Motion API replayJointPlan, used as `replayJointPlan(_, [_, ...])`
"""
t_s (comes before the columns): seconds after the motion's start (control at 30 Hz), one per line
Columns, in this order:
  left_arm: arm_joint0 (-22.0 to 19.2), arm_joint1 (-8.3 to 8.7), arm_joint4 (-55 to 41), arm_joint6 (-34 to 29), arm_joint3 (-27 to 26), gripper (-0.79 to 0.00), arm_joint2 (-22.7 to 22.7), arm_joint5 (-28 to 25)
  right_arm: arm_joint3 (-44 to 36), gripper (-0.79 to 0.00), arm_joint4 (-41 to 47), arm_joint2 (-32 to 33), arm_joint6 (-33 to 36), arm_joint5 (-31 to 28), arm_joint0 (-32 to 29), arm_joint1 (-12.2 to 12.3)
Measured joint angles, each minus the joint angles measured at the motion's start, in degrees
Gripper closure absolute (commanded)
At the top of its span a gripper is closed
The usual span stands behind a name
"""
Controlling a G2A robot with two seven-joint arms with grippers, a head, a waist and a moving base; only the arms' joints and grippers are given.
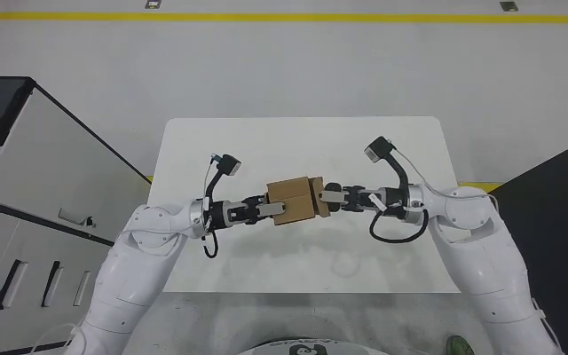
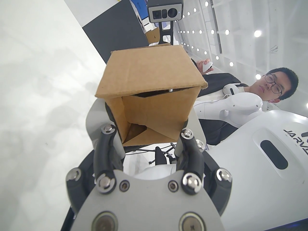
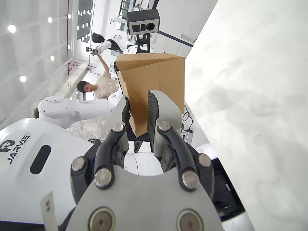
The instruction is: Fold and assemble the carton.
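A brown cardboard carton hangs above the middle of the white table, held between both arms. My left gripper is at its left end. In the left wrist view the carton has its open end toward the camera with inner flaps folded in, and the left gripper has one finger on each side of that end, closed against it. My right gripper is at the carton's right end. In the right wrist view the right gripper is part open around a loose flap of the carton.
A dark panel with a grey cabinet stands left of the table, and another dark panel stands at the right. Bare table surface lies around and under the carton. A yellow line crosses the floor beyond.
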Motion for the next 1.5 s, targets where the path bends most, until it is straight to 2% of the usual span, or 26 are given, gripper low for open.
replayJointPlan(1.5, [-0.60,1.39,0.54,1.54,-0.33,0.000,1.89,1.13,0.59,-0.080,1.37,-2.66,-1.72,-0.09,1.08,1.08])
